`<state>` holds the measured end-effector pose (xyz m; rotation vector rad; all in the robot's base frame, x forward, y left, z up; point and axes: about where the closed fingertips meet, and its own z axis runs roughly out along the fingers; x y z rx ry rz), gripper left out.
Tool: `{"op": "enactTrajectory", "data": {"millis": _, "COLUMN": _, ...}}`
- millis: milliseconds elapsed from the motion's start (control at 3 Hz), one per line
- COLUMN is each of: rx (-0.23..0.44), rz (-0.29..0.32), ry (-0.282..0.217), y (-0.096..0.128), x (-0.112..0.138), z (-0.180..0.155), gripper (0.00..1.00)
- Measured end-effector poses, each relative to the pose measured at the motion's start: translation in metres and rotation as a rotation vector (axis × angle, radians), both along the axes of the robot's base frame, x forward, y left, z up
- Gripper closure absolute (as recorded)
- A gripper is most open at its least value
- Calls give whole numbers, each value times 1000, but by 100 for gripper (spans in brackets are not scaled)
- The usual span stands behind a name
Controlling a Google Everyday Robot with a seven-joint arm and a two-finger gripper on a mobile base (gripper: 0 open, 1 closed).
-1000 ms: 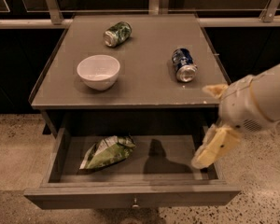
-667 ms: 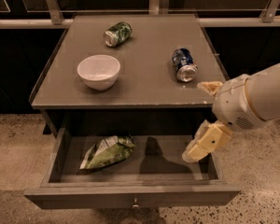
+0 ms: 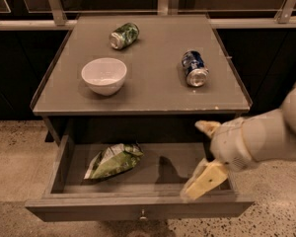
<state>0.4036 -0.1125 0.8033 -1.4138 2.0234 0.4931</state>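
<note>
My gripper [image 3: 202,154] hangs over the right end of the open drawer [image 3: 138,206], on a pale arm that comes in from the right. Its two cream fingers [image 3: 205,180] are spread apart with nothing between them, so it is open. A green crumpled chip bag [image 3: 113,161] lies in the left half of the drawer, well apart from the gripper. On the table top [image 3: 148,90] above lie a blue can [image 3: 195,68] on its side, a white bowl [image 3: 104,75] and a green can [image 3: 124,35] tipped over.
The drawer's front panel [image 3: 138,212] sticks out toward the camera over speckled floor [image 3: 19,152]. A metal rail [image 3: 138,21] and dark panels run behind the table. The arm's bulk [image 3: 266,137] fills the right side beside the drawer.
The gripper has moved left and a little lower, further over the drawer's right end. Its fingers stay spread. The bag, bowl and cans have not moved.
</note>
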Motion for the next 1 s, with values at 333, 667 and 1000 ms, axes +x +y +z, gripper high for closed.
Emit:
{"op": "enactTrajectory", "data": {"millis": 333, "rx": 102, "rz": 51, "ry": 133, "y": 31, "x": -14, "z": -62, "gripper": 0}}
{"op": "enactTrajectory", "data": {"millis": 667, "rx": 114, "rz": 53, "ry": 153, "y": 32, "x": -15, "z": -71, "gripper": 0}}
{"op": "enactTrajectory", "data": {"millis": 1000, "rx": 107, "rz": 31, "ry": 130, "y": 28, "x": -15, "z": -66, "gripper": 0}}
